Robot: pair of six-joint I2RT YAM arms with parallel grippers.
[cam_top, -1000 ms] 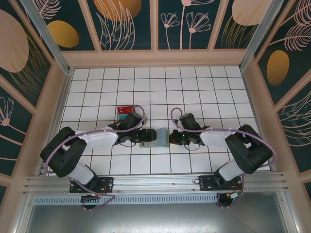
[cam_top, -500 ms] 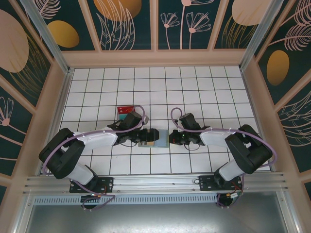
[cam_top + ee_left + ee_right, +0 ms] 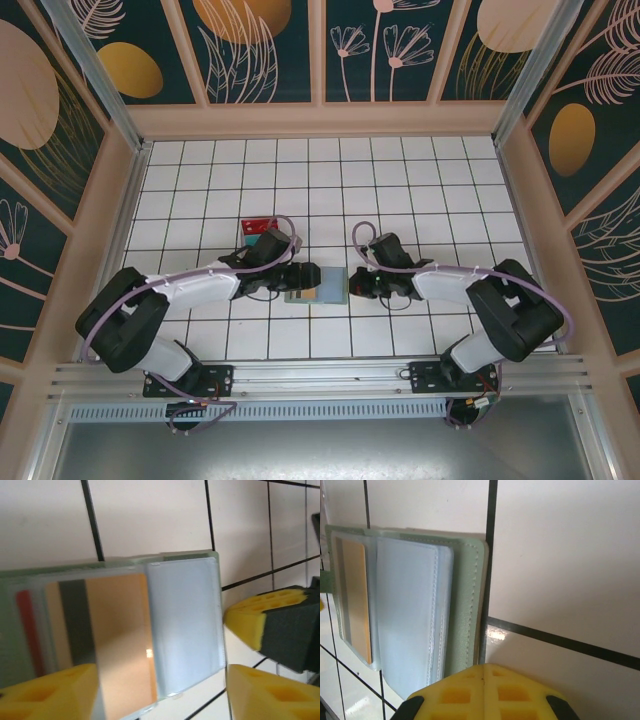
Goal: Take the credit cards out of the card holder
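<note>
- Now the left gripper point(image 3: 155, 695) is spread astride the tan card point(image 3: 120, 630) in the open card holder point(image 3: 330, 283), between the 2 grippers.
- Right gripper point(image 3: 482, 690) is pressed together at its edge: pin there, pinch 1 card squarely.

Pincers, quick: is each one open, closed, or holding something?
Left pincer: open, straddling the tan credit card, not gripping it.
Right pincer: closed, tip against the card holder's edge; whether it pinches it cannot be told.

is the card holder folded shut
No, in the left wrist view the card holder lies open, with its light blue inside and a tan card showing.
</note>
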